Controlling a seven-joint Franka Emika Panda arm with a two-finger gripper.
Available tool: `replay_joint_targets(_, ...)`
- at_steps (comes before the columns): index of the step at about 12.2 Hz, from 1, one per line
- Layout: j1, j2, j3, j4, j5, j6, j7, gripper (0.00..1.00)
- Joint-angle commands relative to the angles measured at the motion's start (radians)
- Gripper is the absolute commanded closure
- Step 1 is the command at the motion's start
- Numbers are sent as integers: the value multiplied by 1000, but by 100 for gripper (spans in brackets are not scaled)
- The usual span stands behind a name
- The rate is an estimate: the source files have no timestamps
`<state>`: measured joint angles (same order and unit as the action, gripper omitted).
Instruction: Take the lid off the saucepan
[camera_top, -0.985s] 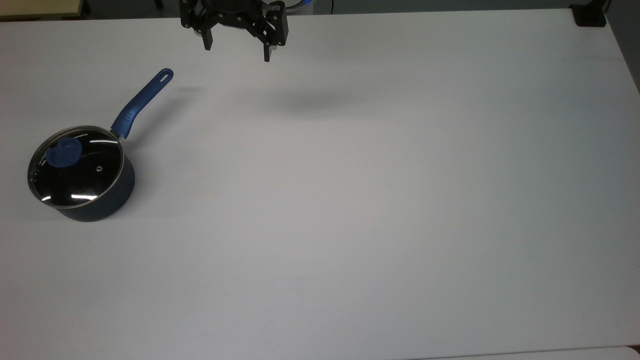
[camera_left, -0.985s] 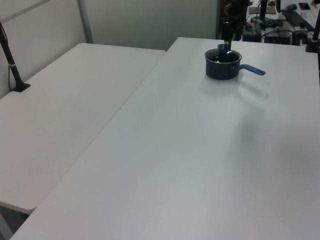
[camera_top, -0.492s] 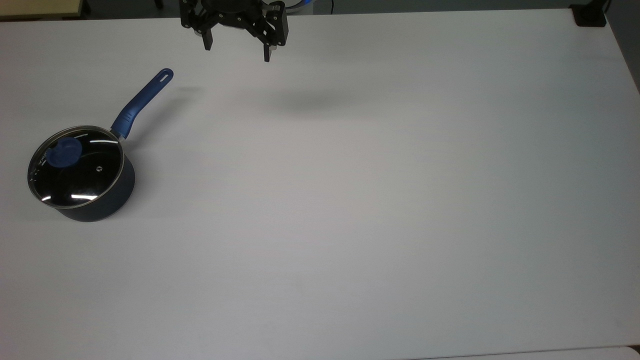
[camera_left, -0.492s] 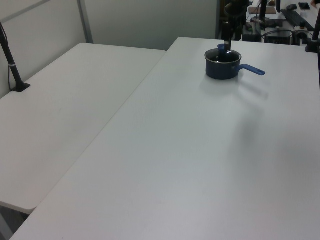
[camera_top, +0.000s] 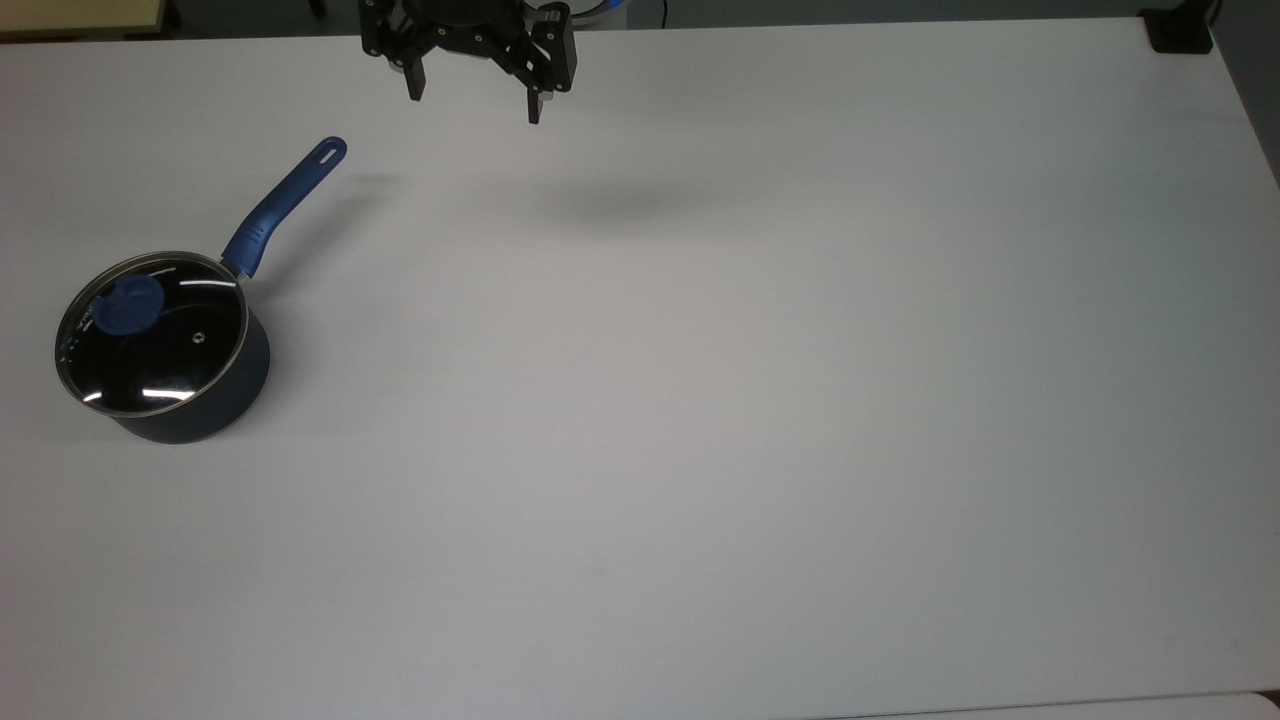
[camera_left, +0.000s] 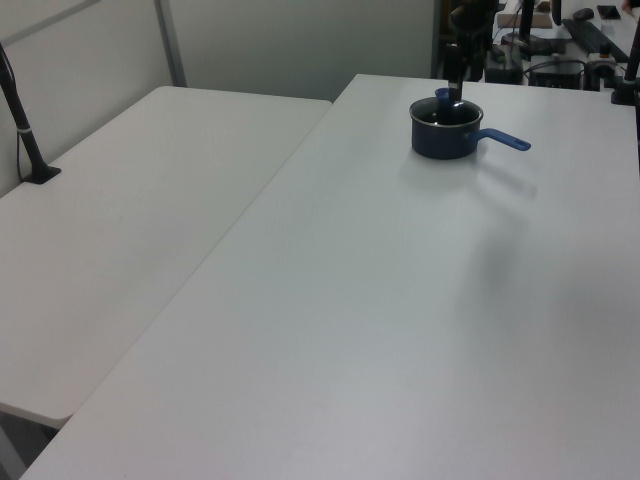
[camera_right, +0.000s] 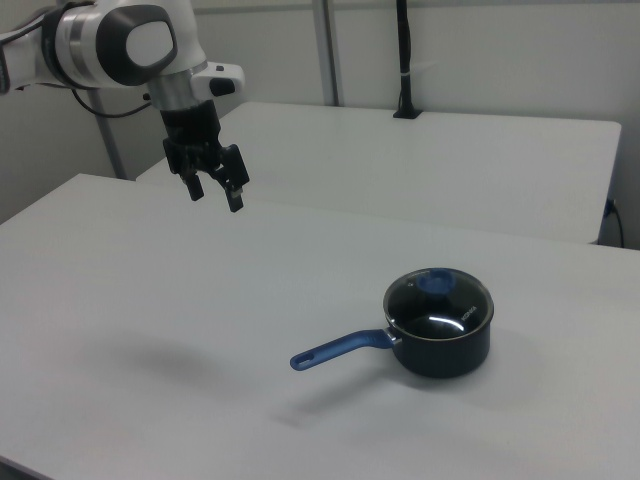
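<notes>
The dark navy saucepan stands at the top view's left on the white table. Its bright blue handle points up and to the right. The glass lid lies on the pan, with its blue knob off-centre and the small vent beside it. My gripper hangs open and empty at the top view's upper edge, far from the pan. In the right view the gripper hovers high above the table, left of the saucepan and lid. In the left view the saucepan sits at the far end.
A black clamp mount sits at the table's corner in the top view's upper right. A second white table adjoins on the left view's left, with a black post on it. Dark equipment crowds the left view's far edge.
</notes>
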<state>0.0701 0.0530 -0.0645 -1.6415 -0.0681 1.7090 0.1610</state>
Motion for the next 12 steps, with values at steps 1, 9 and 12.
replay_joint_targets(1,10,-9,-8,-3,-9,-20,0,0)
replay_joint_targets(9,2,-1,-8,2,-9,-9,0,0)
replay_joint_targets(12,-21,43,-21,9,-15,67,0,0)
